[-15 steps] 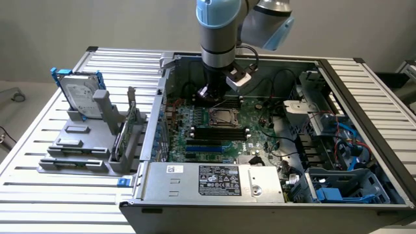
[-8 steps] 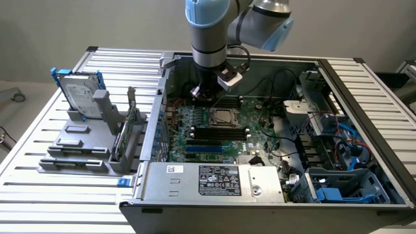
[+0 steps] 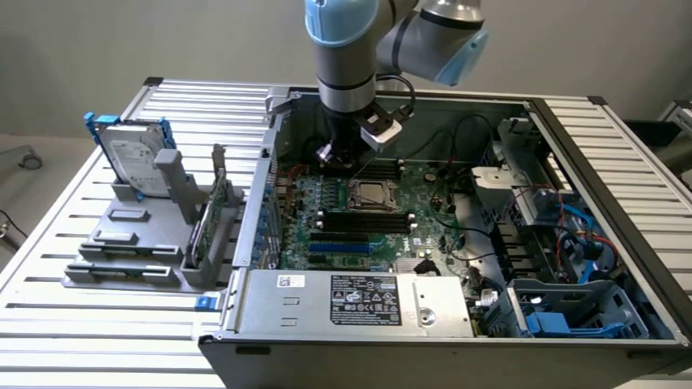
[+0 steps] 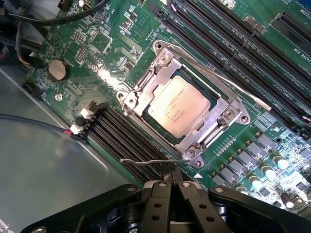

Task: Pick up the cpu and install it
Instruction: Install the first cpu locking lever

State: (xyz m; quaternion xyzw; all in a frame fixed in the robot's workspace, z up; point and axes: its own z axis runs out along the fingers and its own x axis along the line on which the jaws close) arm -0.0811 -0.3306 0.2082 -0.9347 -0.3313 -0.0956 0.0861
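The cpu [image 4: 179,106], a small square chip with a pale silvery top, lies flat in the motherboard socket, framed by the metal load plate [image 4: 228,114]. In the exterior view the cpu [image 3: 371,194] sits mid-board inside the open computer case. My gripper [image 4: 171,180] hovers just beside the socket, its two fingers pressed together with nothing between them. From outside, the gripper [image 3: 333,162] hangs above the board, a little toward the exterior view's left of the socket. A thin wire lever [image 4: 146,161] lies near the fingertips.
Black memory slots [image 4: 121,136] flank the socket. Cables [image 3: 465,130] and a drive cage [image 3: 519,178] crowd the case on the exterior view's right. A grey fixture [image 3: 130,235] holding a hard drive [image 3: 135,154] stands outside the case, on the exterior view's left.
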